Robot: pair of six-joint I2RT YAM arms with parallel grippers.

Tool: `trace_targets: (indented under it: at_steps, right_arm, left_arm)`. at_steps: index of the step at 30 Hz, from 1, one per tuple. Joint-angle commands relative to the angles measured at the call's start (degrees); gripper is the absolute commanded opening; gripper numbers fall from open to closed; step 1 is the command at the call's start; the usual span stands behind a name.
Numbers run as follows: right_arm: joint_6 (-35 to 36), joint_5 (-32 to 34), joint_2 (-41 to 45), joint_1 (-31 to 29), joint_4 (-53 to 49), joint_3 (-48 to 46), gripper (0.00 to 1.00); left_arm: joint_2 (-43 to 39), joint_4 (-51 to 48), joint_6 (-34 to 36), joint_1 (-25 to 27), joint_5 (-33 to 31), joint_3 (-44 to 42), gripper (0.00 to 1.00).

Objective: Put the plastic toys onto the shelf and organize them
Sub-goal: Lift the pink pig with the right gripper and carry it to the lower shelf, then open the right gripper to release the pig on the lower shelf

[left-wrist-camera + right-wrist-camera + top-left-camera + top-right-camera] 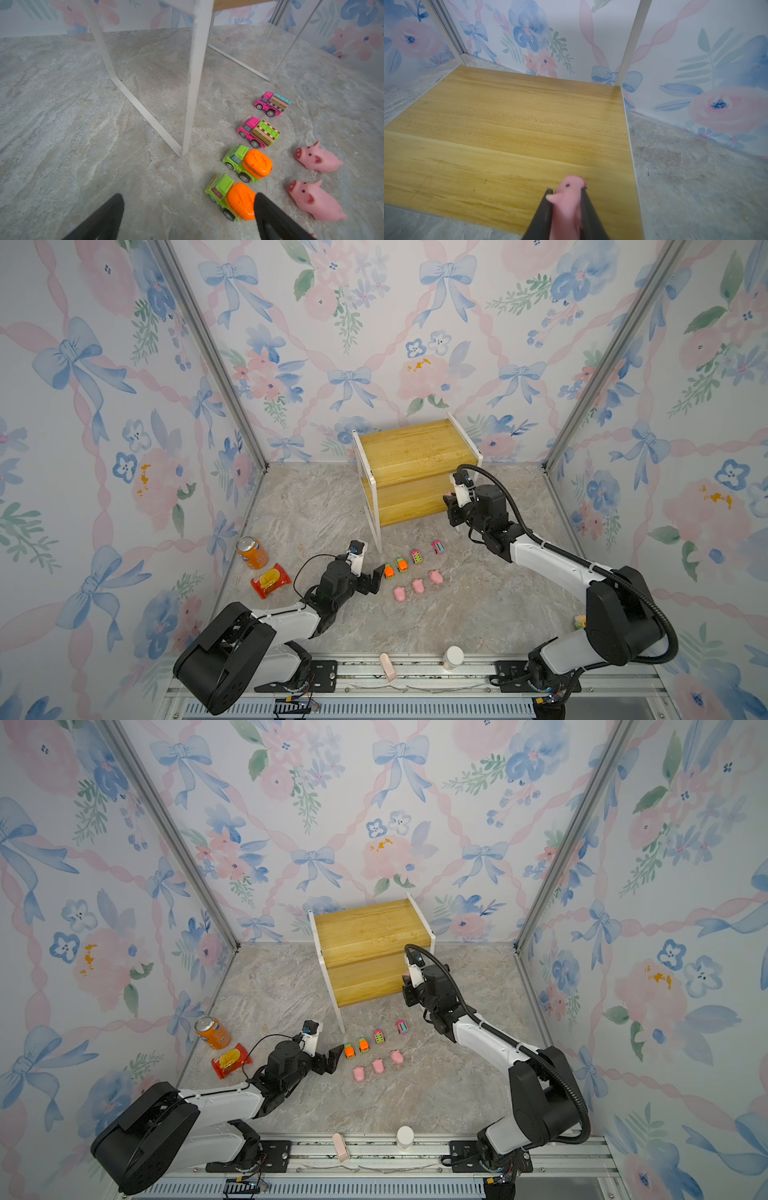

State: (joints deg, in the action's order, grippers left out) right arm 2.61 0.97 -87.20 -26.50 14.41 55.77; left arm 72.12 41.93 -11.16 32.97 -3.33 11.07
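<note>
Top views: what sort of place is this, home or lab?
Probably a staged robot test cell, not a home: floral wallpaper panels on aluminium posts, a marble-look tabletop, and a left arm and right arm mounted on a front rail.

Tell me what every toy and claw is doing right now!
Left claw: open, empty.
Right claw: shut on the held pig.
Held pig: in the air, over the shelf.
Shelf: standing, no toys on the boards in view.
Four cars: on their wheels, in a row on the table.
Three loose pigs: in a row on the table.
Soda can: upright.
Snack bag: lying flat.
</note>
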Motion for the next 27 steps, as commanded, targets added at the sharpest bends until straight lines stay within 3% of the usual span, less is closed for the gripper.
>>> trace_targets:
  at_steps: [1, 18, 27]
  right_arm:
    - [-0.3, 1.1, -1.5, -0.6, 3.1, 0.8, 0.23]
    - [-0.8, -0.3, -4.2, 0.7, 3.2, 1.6, 0.26]
    - [-0.6, -0.3, -2.7, 0.7, 2.6, 0.6, 0.4]
  left_arm:
    - [0.2, 0.4, 0.7, -0.3, 0.8, 0.7, 0.98]
    - [0.2, 0.3, 0.8, -0.4, 0.7, 0.7, 0.98]
    - [0.4, 0.3, 0.8, -0.4, 1.0, 0.8, 0.98]
